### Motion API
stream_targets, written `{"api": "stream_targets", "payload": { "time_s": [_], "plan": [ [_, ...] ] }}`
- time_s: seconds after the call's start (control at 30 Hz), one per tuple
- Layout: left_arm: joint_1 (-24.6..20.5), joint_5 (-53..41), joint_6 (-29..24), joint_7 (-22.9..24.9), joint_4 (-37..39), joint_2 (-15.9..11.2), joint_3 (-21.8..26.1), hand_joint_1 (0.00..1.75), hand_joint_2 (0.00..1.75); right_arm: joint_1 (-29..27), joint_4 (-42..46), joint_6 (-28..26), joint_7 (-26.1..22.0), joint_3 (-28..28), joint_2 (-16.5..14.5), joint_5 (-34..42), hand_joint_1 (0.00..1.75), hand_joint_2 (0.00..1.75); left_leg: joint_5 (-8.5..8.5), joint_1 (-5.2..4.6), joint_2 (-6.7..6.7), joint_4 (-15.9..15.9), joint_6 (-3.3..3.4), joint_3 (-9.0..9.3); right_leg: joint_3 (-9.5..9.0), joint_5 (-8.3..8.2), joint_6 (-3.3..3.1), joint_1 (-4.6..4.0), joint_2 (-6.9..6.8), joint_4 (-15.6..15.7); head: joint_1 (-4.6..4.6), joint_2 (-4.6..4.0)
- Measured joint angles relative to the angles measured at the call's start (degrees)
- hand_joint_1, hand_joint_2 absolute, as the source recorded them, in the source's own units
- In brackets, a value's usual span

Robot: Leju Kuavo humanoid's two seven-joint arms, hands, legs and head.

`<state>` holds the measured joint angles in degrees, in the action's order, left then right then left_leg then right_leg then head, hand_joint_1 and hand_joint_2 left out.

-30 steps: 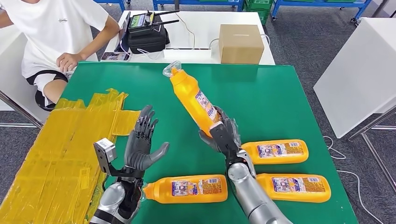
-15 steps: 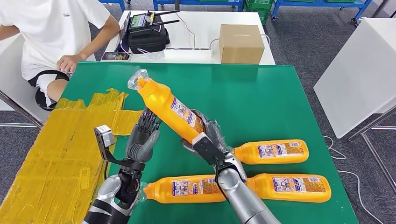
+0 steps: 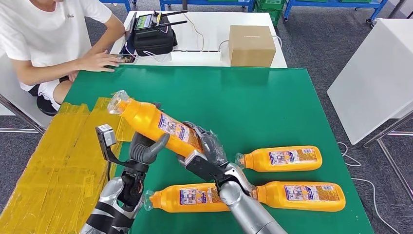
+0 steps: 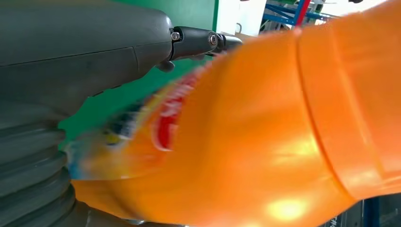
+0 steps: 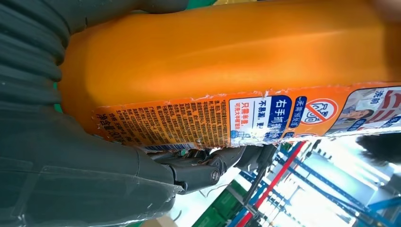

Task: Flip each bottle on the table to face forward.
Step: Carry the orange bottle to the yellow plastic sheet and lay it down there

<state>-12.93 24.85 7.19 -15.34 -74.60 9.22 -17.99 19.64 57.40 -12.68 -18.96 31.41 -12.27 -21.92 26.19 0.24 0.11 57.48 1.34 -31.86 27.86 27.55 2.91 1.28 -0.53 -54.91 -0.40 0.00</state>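
The held bottle (image 3: 158,126) hangs above the table (image 3: 272,102) at centre-left of the frame, long axis running from its base in the right hand (image 3: 204,153) up-left to the cap. The right hand's fingers (image 3: 212,141) wrap the base. The left hand (image 3: 143,148) sits under the bottle's middle, thumb against it, though whether its other fingers have closed I cannot tell.

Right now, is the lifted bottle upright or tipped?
Tipped. The lifted bottle slants over the green table, clear cap up and away, base gripped by the right hand; the left hand touches its underside.
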Motion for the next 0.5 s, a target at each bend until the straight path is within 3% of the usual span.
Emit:
{"api": "stream_targets", "payload": {
  "time_s": [0.33, 0.37, 0.47, 0.5],
  "plan": [
    [-0.36, -0.01, -0.34, -0.87, 0.39, -0.02, 0.01, 0.02, 1.75, 0.34, -0.64, 1.95, 0.41, 2.20, 0.10, -1.62, 1.75, 1.75, 0.00, 0.00, 0.00, 0.00, 0.00, -0.01, 0.01, 0.00, 0.00, 0.00, 0.01, 0.00, 0.00, 0.00],
    [-0.36, 0.09, -0.43, -1.14, 0.39, -0.02, 0.02, 0.18, 1.75, 0.55, -0.79, 2.36, 0.61, 2.72, 0.13, -2.04, 1.75, 1.75, 0.00, 0.00, 0.01, 0.00, 0.00, -0.01, 0.01, 0.00, 0.00, 0.00, 0.01, 0.00, 0.00, 0.00],
    [-0.31, 1.03, -0.44, -1.83, 0.39, -0.02, 0.16, 1.47, 1.75, 1.40, -1.32, 2.55, 1.08, 3.93, 0.14, -2.63, 1.75, 1.75, 0.00, 0.00, 0.01, 0.00, 0.00, -0.01, 0.01, 0.00, 0.00, -0.01, 0.00, 0.00, 0.00, 0.00],
    [-0.27, 1.40, -0.44, -2.01, 0.38, -0.02, 0.28, 1.75, 1.75, 1.65, -1.51, 2.55, 1.14, 4.19, 0.14, -2.68, 1.75, 1.75, 0.00, 0.00, 0.01, 0.00, 0.00, -0.01, 0.01, 0.00, 0.00, -0.01, 0.01, 0.00, 0.00, 0.00]
  ]
}}
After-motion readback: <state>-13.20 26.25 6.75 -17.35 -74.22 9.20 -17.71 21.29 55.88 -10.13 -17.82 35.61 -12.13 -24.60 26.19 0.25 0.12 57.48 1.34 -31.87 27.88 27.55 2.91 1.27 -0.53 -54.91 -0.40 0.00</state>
